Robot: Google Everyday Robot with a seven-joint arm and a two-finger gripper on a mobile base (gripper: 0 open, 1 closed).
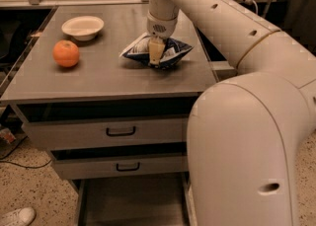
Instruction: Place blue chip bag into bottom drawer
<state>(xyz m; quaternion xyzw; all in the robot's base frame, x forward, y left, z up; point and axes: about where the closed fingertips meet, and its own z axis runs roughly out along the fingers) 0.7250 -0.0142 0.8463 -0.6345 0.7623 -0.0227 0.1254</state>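
On the tabletop, blue chip bag long axis left-right, gripper fingers pinching its middle.
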